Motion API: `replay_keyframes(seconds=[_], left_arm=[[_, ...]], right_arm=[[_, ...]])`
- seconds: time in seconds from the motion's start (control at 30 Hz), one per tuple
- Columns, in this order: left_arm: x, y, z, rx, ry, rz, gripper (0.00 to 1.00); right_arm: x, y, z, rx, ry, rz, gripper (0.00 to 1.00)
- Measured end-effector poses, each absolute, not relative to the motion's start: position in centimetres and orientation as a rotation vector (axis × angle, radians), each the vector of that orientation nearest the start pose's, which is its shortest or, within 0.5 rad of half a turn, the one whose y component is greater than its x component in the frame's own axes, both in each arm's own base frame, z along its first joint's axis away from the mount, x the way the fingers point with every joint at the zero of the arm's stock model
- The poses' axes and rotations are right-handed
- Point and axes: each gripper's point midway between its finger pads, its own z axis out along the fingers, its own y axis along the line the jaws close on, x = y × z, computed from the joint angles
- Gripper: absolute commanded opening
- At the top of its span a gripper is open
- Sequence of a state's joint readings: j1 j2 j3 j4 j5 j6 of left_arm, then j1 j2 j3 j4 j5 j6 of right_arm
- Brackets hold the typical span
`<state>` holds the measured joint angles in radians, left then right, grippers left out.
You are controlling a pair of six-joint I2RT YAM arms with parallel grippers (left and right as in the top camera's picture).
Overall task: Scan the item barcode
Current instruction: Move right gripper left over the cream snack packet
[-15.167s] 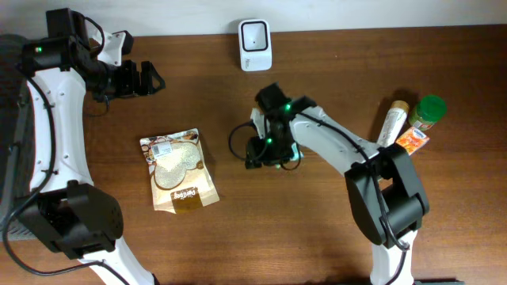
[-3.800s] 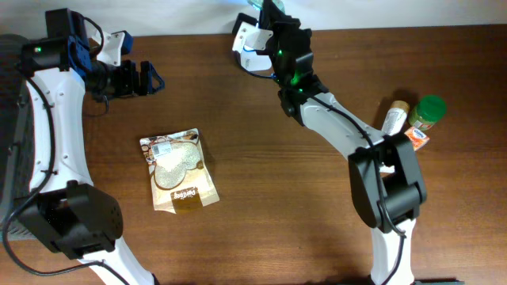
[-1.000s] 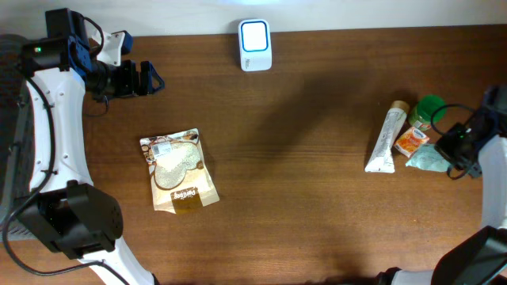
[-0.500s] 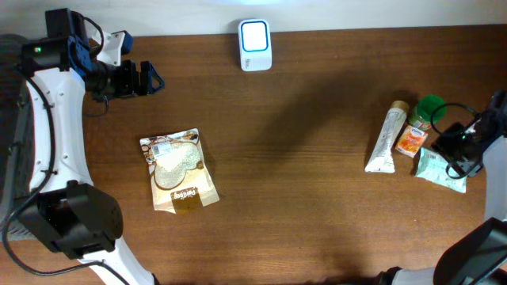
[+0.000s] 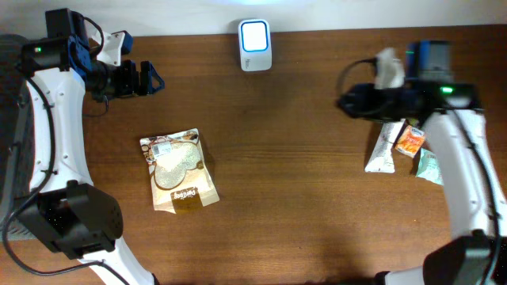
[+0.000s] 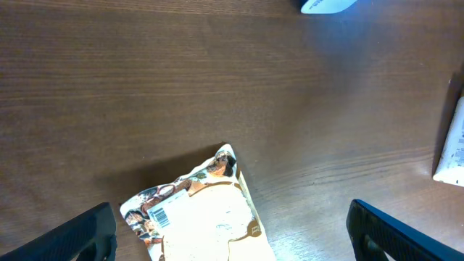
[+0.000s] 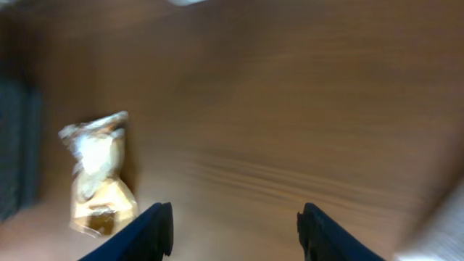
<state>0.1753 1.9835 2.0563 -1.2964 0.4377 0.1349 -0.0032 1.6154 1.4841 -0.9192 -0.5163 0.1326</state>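
Observation:
The white barcode scanner [image 5: 255,45] stands at the back edge, its face lit. A tan and white snack bag [image 5: 178,170] lies flat at the left, its barcode label [image 6: 165,214] facing up. My left gripper [image 5: 154,79] hovers open and empty above and behind the bag, which shows between its fingers [image 6: 80,235] in the left wrist view. My right gripper [image 5: 344,103] is open and empty over the table's right half, pointing left. Its blurred wrist view shows bare wood between the fingers [image 7: 156,230] and the snack bag [image 7: 98,174] far off.
At the right lie a white tube [image 5: 383,146], an orange packet [image 5: 410,141] and a teal packet [image 5: 428,166], partly under my right arm. The tube [image 6: 453,145] and the scanner [image 6: 326,5] also show at the left wrist view's edges.
My right gripper opened and left the teal packet on the table at the far right. It then swung up and left toward the middle. The left arm has not moved.

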Motion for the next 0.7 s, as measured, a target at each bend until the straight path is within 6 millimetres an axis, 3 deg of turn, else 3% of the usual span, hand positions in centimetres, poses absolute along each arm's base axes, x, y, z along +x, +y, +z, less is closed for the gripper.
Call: replay_keyframes(seconds=[0.1, 0.2, 0.27, 0.37, 0.53, 0.7], left_arm=[[45.0, 0.6, 21.7, 0.051, 2.69, -0.518, 0.99], [45.0, 0.6, 21.7, 0.051, 2.691, -0.518, 0.99], [45.0, 0.6, 21.7, 0.05, 2.69, -0.518, 0.99], [45.0, 0.6, 21.7, 0.051, 2.69, -0.517, 0.99], [45.0, 0.6, 21.7, 0.051, 2.69, -0.518, 0.99], [45.0, 0.6, 21.7, 0.05, 2.69, -0.518, 0.99]], right_arm=[[40.2, 14.3, 19.8, -0.156, 2.569, 0.833, 0.53], [40.1, 21.8, 16.4, -0.316, 2.592, 0.976, 0.54], [39.7, 25.4, 14.4, -0.401, 2.594, 1.048, 0.54], [38.7, 30.8, 11.3, -0.522, 2.581, 1.162, 0.66], [37.2, 35.7, 7.8, -0.598, 2.571, 1.299, 0.74], [36.7, 37.8, 5.5, -0.598, 2.568, 1.422, 0.67]])
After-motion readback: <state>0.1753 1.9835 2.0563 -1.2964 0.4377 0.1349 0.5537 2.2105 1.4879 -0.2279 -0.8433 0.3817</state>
